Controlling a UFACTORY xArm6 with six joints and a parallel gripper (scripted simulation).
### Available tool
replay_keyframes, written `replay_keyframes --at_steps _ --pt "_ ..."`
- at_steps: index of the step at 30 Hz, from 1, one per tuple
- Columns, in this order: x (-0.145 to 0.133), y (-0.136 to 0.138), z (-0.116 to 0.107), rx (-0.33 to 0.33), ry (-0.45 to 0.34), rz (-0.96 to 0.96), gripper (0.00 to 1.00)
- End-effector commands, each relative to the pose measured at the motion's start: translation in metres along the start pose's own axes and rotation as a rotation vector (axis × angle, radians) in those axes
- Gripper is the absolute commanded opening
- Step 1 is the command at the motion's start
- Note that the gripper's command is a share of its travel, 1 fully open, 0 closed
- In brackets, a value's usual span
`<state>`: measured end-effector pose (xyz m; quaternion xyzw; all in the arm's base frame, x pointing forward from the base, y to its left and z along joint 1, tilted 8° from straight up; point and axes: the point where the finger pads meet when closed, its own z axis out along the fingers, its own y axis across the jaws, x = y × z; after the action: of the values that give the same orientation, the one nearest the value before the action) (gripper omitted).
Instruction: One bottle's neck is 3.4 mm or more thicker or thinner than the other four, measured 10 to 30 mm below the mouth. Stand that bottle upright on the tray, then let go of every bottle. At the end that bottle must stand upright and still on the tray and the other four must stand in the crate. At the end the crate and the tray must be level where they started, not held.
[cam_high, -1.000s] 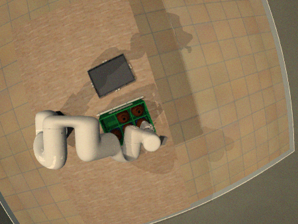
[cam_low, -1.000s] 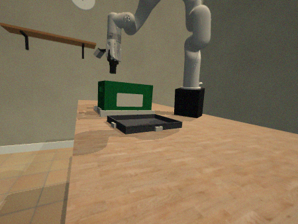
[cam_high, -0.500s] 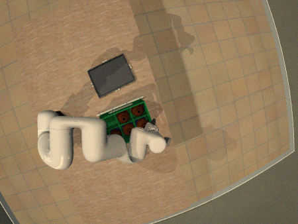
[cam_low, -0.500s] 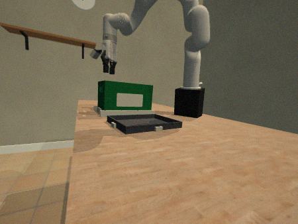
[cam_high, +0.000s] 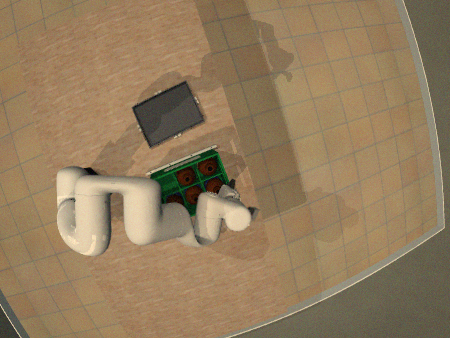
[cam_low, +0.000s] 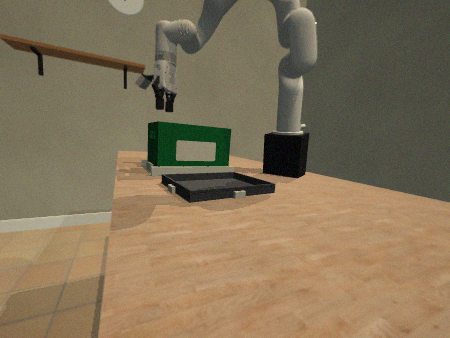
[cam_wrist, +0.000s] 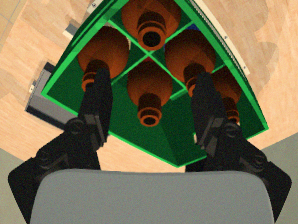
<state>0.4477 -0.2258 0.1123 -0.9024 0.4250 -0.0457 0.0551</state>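
The green crate (cam_high: 168, 178) (cam_low: 162, 145) (cam_wrist: 222, 50) stands upright and holds five brown bottles. One bottle (cam_high: 187, 176) (cam_wrist: 148, 87) appears between the fingers in the wrist view. Others include a bottle (cam_high: 209, 168) (cam_wrist: 107, 47) partly behind the left finger and a bottle (cam_high: 193, 194) (cam_wrist: 190, 55) near the right finger. Neck differences are too small to tell. My gripper (cam_low: 164, 107) (cam_wrist: 153, 85) is open and empty, its fingertips above the crate. The dark tray (cam_high: 170, 114) (cam_low: 215, 182) lies level, with no bottle on it. The exterior view hides the bottles behind the crate wall.
One crate compartment, at the robot-base side nearest the tray, has no bottle. A pale strip (cam_low: 195, 170) runs along the crate's base. Small pale blocks (cam_low: 240, 193) sit against the tray's sides. The black robot base (cam_low: 285, 154) stands beyond the crate. A wooden shelf (cam_low: 80, 56) is on the wall.
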Motion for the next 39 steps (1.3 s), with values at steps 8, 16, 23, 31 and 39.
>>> replay_keyframes --at_steps 8,16,23,31,39 --pt "0.001 -0.001 -0.002 0.002 0.004 0.000 0.65" --pt "0.001 -0.001 -0.002 0.002 0.004 0.000 0.65" --pt "0.001 -0.001 0.000 0.002 0.004 0.000 0.65" --pt "0.001 -0.001 0.005 0.002 0.004 0.000 0.65" --pt "0.002 -0.001 0.012 0.002 0.004 0.000 0.65"
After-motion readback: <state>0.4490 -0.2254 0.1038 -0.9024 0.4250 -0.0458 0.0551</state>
